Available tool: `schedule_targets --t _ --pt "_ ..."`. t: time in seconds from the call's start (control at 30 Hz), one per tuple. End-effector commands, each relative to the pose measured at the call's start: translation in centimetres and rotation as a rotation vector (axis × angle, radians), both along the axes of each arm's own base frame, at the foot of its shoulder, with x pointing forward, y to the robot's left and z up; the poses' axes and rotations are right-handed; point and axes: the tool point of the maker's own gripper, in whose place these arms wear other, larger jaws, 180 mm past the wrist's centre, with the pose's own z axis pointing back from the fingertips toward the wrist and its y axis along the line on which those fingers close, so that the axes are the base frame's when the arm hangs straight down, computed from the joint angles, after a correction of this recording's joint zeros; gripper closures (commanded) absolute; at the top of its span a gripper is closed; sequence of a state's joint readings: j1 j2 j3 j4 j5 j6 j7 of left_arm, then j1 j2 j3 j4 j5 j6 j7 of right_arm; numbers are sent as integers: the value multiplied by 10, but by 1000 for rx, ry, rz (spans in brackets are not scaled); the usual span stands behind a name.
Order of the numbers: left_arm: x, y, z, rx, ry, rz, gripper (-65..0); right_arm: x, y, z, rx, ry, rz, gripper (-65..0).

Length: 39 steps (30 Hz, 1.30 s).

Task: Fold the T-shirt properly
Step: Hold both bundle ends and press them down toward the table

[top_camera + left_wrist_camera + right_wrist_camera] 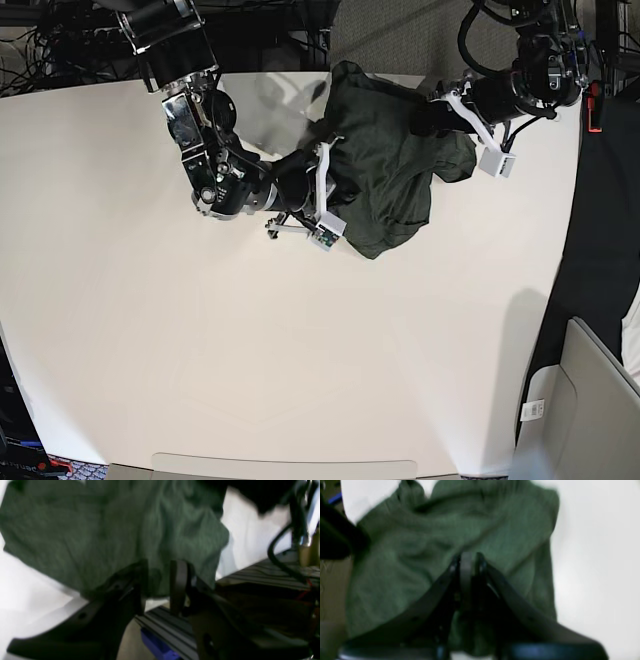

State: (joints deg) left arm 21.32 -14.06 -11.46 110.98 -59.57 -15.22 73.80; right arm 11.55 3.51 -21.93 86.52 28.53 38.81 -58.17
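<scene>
Jaws: right gripper (469,561) pinched shut on a fold of the T-shirt (460,530), pads pressed together with cloth bunched around the tips. Left gripper (160,585) stands part open, jaws parallel with a gap between; green cloth fills that gap, but whether the pads press it cannot be told, the view being blurred.

T-shirt (385,175): dark olive knit, crumpled and held up in the air over the far part of the white counter (300,350), between the two arms. Not flat; deep folds and a rounded lower lobe toward the counter's middle.

Base view alone shows the whole bundle and both arms reaching into it, the right gripper (325,190) at its left flank, the left gripper (435,115) at its upper right. It does not show either set of jaws clearly.

Left wrist view shows the counter's edge, a dark ribbed rail (170,627) below it and a black cable (277,555).
</scene>
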Motion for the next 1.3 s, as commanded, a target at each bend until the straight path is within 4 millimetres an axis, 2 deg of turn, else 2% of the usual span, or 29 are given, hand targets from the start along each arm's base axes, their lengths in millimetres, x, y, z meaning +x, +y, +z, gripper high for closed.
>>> schedule_targets --t 0.0,0.2,0.33,0.43,0.6,0.7,0.83,1.0,1.13,1.23,1.27 --pt "-4 -2 -1 16 6 -26 -133 10 7 18 45 -46 3 -15" --pt "-9 -12 -39 29 107 -52 -133 11 0 14 26 -44 -2 -15" --pt "-2 -14 -47 58 79 -41 -133 11 -9 9 3 -40 -6 -15" --pt "10 -12 -53 93 74 -51 -133 8 -14 5 -8 -34 -8 -15" --pt "43 -6 -58 136 53 -51 -133 5 -30 4 -35 -47 -13 -14" --pt "64 -6 -51 186 8 -72 -133 1 -33 10 -36 -69 -9 -14" --pt "88 -3 -41 262 -48 -94 -133 -7 -44 2 -61 -55 -9 -14" --pt "116 12 -29 367 -119 -81 -133 -16 -53 0 -79 -59 -3 -14" --pt "126 15 -17 375 -167 -63 -133 -20 -59 4 -93 -81 4 -14" --pt "130 13 12 396 -266 -69 -133 -16 -62 18 -67 -118 -21 -14" --pt "126 12 19 404 -289 -75 -133 -14 -66 21 -62 -127 -38 -14"
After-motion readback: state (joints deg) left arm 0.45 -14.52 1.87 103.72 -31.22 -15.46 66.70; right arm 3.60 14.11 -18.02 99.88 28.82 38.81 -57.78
